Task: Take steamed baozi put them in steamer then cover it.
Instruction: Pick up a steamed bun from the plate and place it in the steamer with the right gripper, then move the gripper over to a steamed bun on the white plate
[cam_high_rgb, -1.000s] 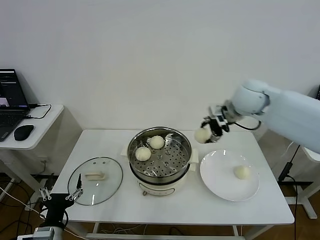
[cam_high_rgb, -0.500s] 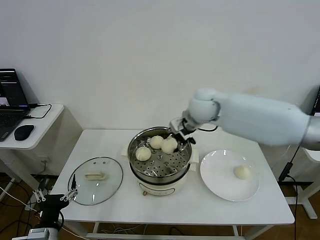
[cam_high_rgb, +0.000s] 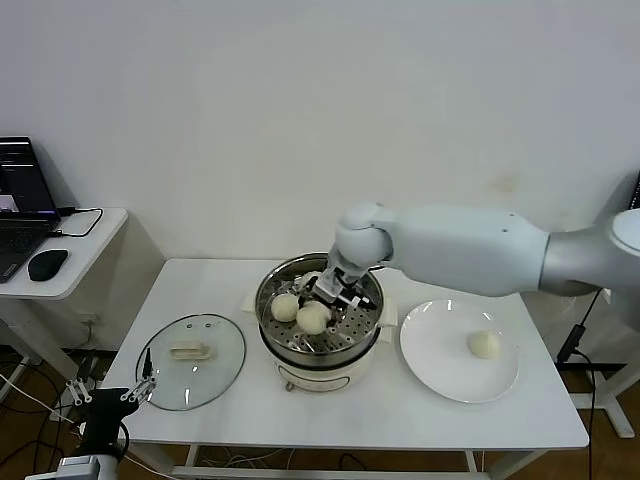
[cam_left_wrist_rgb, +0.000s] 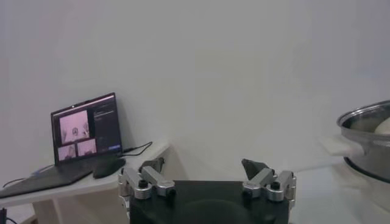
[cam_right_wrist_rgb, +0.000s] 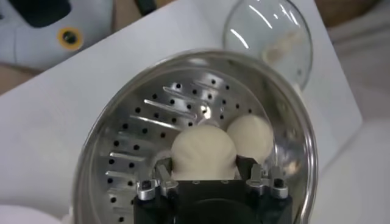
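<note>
The steamer (cam_high_rgb: 345, 347) stands mid-table on its cream base. My right gripper (cam_high_rgb: 323, 301) reaches into it, shut on a baozi (cam_high_rgb: 313, 318) held just above the perforated tray (cam_right_wrist_rgb: 137, 143). In the right wrist view the held baozi (cam_right_wrist_rgb: 204, 151) sits between the fingers of my right gripper (cam_right_wrist_rgb: 205, 166), touching a second baozi (cam_right_wrist_rgb: 250, 136). One baozi (cam_high_rgb: 285, 307) lies at the tray's left; another (cam_high_rgb: 485, 344) lies on the white plate (cam_high_rgb: 440, 372). The glass cover (cam_high_rgb: 190, 348) lies flat on the table, left of the steamer. My left gripper (cam_high_rgb: 110, 395) hangs open and empty above table height, just past the table's front-left corner.
A side table at the far left holds a laptop (cam_high_rgb: 18, 205) and a mouse (cam_high_rgb: 47, 264). The left wrist view shows my left gripper (cam_left_wrist_rgb: 207, 171), the laptop (cam_left_wrist_rgb: 85, 125) and the steamer's edge (cam_left_wrist_rgb: 368, 137). A white wall stands behind the table.
My right gripper has carried the baozi from beside the plate leftward over the steamer and lowered it toward the tray's front. The left arm shifted slightly.
</note>
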